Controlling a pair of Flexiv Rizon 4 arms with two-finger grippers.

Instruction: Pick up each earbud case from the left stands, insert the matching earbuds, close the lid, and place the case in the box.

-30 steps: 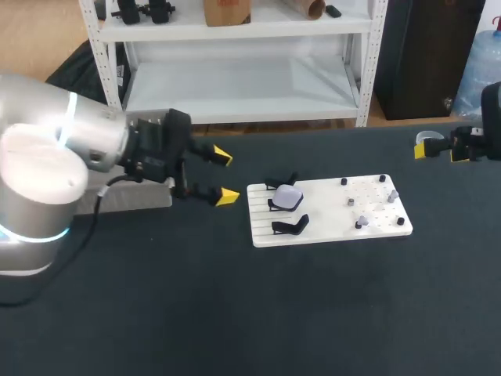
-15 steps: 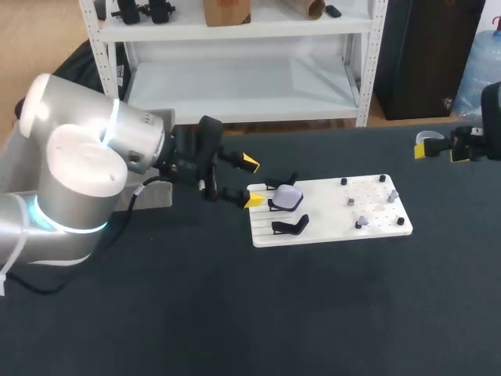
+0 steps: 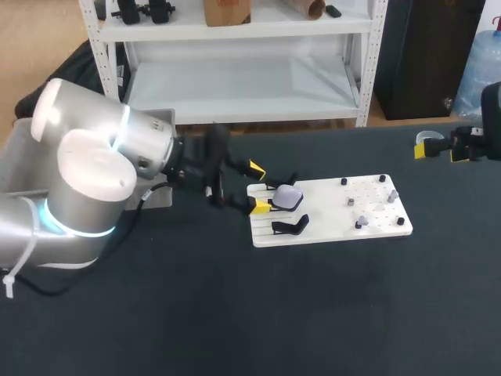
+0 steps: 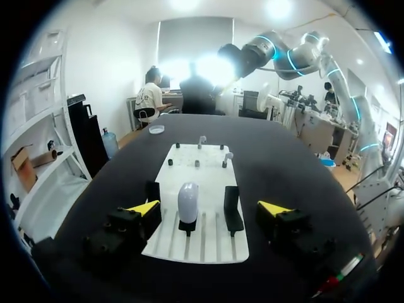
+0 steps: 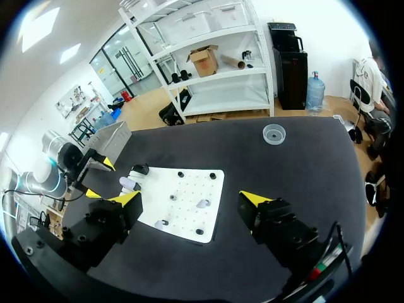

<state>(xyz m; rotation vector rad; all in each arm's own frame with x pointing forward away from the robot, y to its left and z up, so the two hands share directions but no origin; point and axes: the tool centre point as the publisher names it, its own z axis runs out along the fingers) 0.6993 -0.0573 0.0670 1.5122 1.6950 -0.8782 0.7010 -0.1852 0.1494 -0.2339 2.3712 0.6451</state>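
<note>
Though half-hidden, box behind L arm

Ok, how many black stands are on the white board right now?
3, in a row at the board's grooved end: the far stand empty, the middle stand holding the white earbud case, the near stand empty. None looks hidden.
</note>
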